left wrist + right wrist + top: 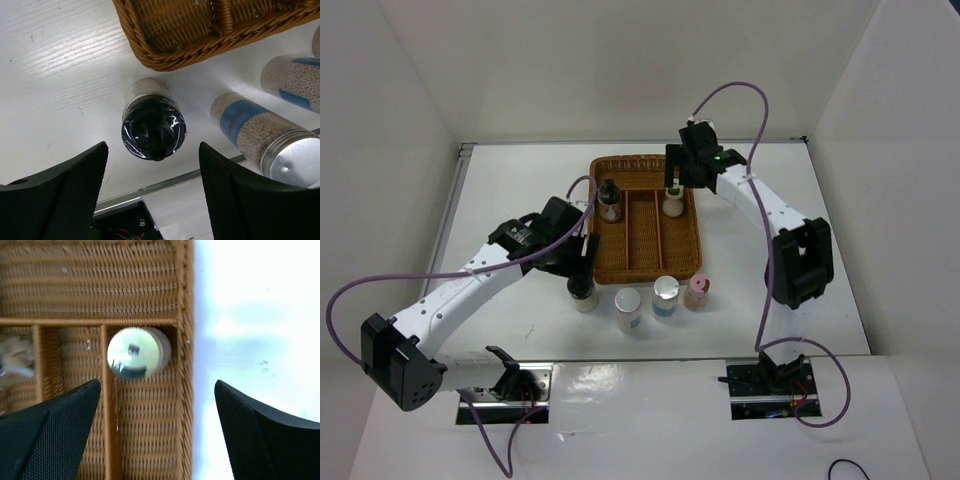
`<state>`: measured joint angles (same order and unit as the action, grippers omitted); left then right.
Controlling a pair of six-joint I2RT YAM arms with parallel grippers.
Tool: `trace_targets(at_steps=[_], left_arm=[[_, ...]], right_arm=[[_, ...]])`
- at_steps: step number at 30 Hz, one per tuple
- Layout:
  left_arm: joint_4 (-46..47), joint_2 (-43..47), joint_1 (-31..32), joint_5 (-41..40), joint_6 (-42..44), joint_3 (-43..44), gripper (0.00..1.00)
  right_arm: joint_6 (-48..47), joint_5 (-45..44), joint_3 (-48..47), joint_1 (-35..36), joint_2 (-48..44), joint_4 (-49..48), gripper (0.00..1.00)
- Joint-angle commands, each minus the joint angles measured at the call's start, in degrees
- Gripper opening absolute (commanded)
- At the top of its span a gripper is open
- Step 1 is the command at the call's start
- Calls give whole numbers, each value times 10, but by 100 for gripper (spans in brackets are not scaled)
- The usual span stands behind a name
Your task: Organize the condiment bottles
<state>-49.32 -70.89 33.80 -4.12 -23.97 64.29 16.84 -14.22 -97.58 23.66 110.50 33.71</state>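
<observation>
A black-lidded bottle (584, 293) stands on the table just in front of the wicker tray (645, 262). My left gripper (582, 258) hovers over it, open and empty. In the left wrist view the bottle (153, 127) sits ahead of the open gripper (152, 195), apart from both fingers. A second black-lidded bottle (610, 200) stands in the tray's left part. A pale yellow-green-lidded bottle (673, 205) stands in the right compartment. My right gripper (677, 180) is open above it; in the right wrist view the bottle (139, 352) lies ahead of the gripper (157, 432).
A white-lidded bottle (628, 308), a silver-lidded one with a blue label (665, 296) and a pink one (697, 291) stand in a row in front of the tray. Two blue-labelled bottles (250, 127) (295, 75) show right of the left gripper. White walls enclose the table.
</observation>
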Motion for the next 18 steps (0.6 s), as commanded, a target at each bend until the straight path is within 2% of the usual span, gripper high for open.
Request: trace_targets(at_steps=[1, 12, 13, 18], left_arm=[[-23, -13, 6, -24, -18, 22, 79], [-23, -44, 11, -29, -18, 32, 66], [-23, -51, 11, -29, -18, 32, 61], [-23, -63, 11, -29, -18, 37, 52]], right_arm=[[0, -27, 33, 5, -109, -16, 99], [36, -37, 156, 5, -234, 7, 99], [36, -37, 167, 5, -234, 13, 99], [48, -37, 196, 5, -262, 7, 99]])
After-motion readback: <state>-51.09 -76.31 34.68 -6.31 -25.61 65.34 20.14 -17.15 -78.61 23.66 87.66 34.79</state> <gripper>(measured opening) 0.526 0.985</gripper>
